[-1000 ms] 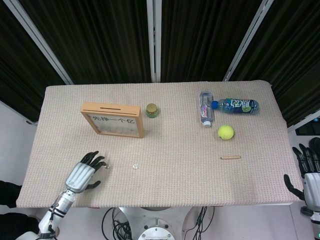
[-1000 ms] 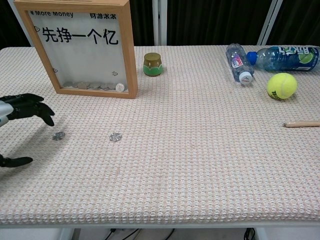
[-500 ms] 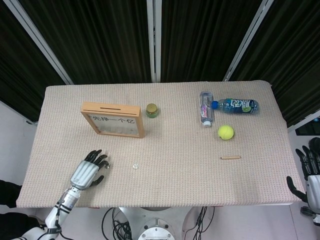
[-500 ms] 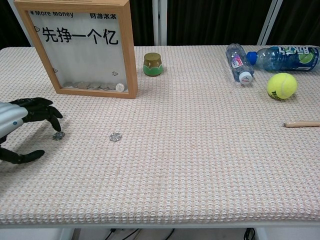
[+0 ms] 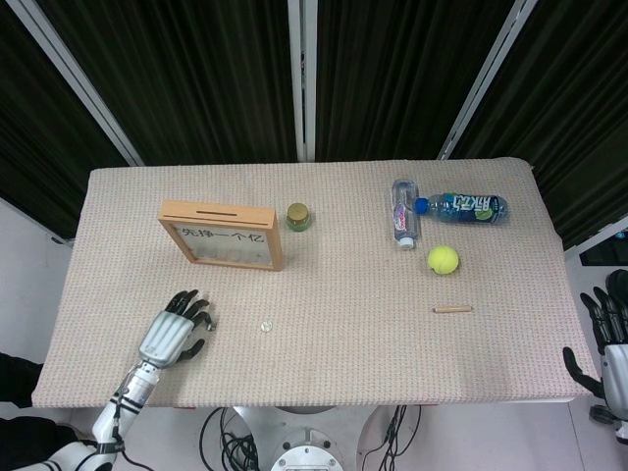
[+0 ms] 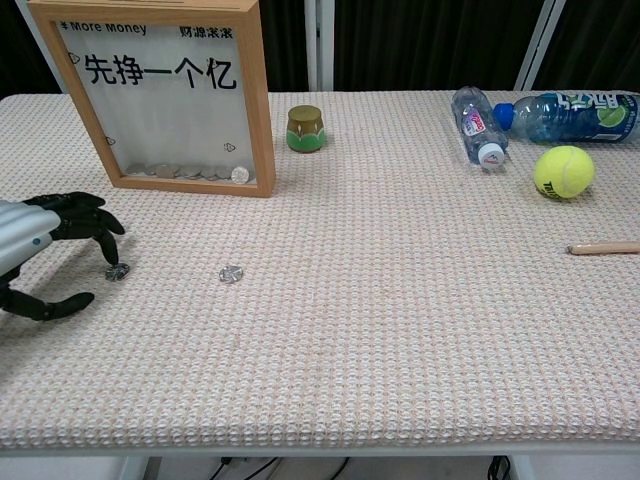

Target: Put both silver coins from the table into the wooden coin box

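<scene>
On the tabletop [image 6: 400, 330] the coin box [image 6: 170, 95] stood at the back left, a small jar [image 6: 305, 128] just to its right. Two coins lay before the box: the left coin [image 6: 117, 271] seemingly just under the left robot hand [image 6: 45, 255] fingertips, the right coin [image 6: 231, 272] apart. Two bottles [image 6: 478, 124], a ball [image 6: 563, 171] and a stick [image 6: 604, 248] lay far right.

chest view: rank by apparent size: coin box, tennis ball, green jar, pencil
1. coin box, largest by far, though cropped and nearer the camera.
2. tennis ball.
3. green jar, smaller than the ball, though farther back.
4. pencil, thin, cut off by the frame edge.
</scene>
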